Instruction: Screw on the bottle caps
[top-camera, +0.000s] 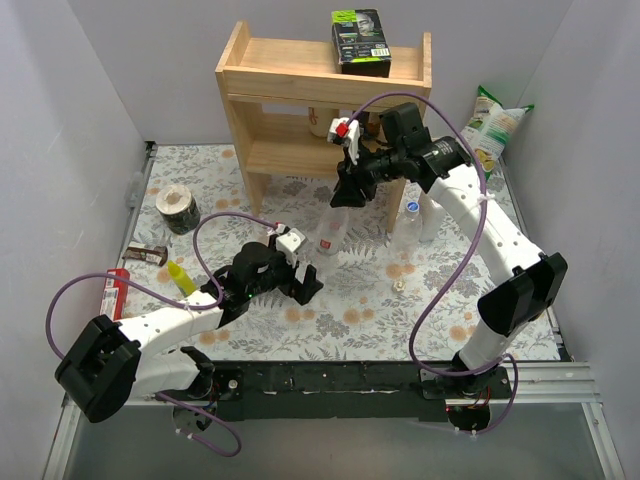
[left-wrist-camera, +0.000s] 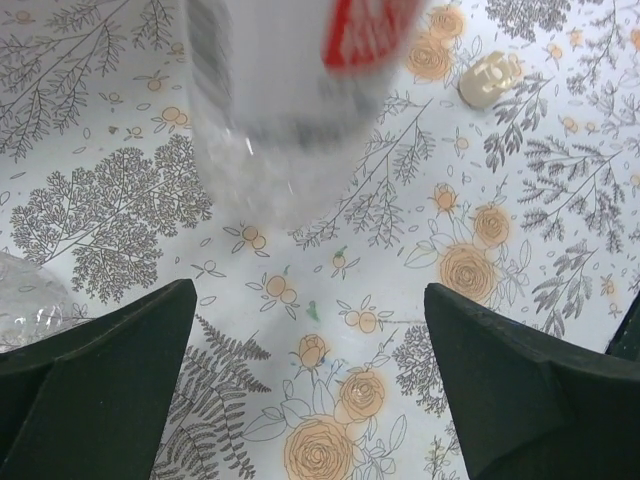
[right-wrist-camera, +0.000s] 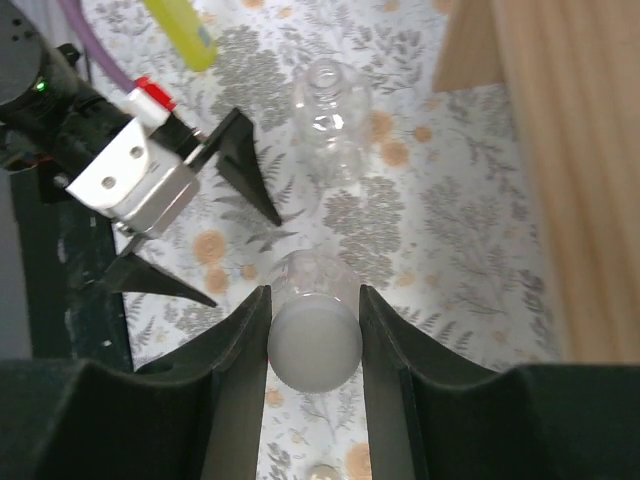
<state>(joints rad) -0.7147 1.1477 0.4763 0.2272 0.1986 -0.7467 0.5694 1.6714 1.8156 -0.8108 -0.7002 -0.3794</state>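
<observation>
My right gripper (top-camera: 347, 200) (right-wrist-camera: 314, 296) is shut on a white cap (right-wrist-camera: 314, 344) that sits on the neck of an upright clear bottle (top-camera: 328, 236) with a red label. My left gripper (top-camera: 303, 282) (left-wrist-camera: 308, 335) is open and empty, low over the table just in front of that bottle (left-wrist-camera: 290, 110). A loose pale cap (top-camera: 398, 285) (left-wrist-camera: 492, 78) lies on the table to the right. A second clear bottle (right-wrist-camera: 328, 100) stands uncapped near the shelf leg. Two more clear bottles stand at the right, one (top-camera: 410, 220) with a blue cap, the other (top-camera: 430, 215) beside it.
A wooden shelf (top-camera: 300, 100) stands at the back with a black box (top-camera: 360, 40) on top. A snack bag (top-camera: 497, 125) leans at the back right. A tape roll (top-camera: 180, 208), a brown bar (top-camera: 147, 254), a yellow item (top-camera: 180, 277) and a red pack (top-camera: 115, 290) lie at the left.
</observation>
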